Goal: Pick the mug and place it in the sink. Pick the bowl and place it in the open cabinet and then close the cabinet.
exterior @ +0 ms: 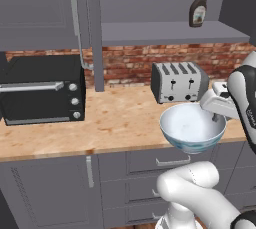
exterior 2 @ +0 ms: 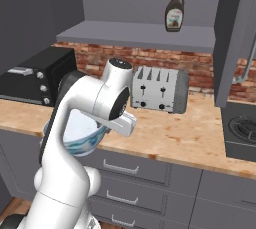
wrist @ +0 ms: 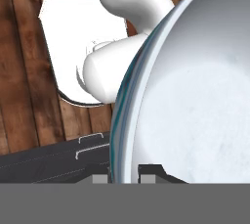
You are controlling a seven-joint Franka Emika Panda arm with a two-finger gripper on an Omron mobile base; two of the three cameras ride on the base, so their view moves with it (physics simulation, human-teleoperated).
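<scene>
The large white bowl (exterior: 192, 129) with its blue-green outside hangs in the air just in front of the counter edge, level with the toaster. My gripper (exterior: 215, 118) is shut on its right rim. In the hand view the bowl's rim (wrist: 119, 120) runs down between my two dark fingertips (wrist: 151, 171), with the gripper (wrist: 124, 173) closed on it. In the right base view my arm covers much of the bowl (exterior 2: 80, 138). The grey upper cabinet stands open, its door (exterior: 47, 8) swung left and its shelf (exterior: 170, 33) bare on this side. The mug and the sink are out of view.
A silver toaster (exterior: 179, 82) stands on the wooden counter (exterior: 120, 118) right behind the bowl. A black toaster oven (exterior: 42, 90) sits at the left. A brown bottle (exterior: 198, 7) stands on the shelf's right end. Grey drawers (exterior: 160, 160) lie below, and a stove (exterior 2: 242, 128) at the right.
</scene>
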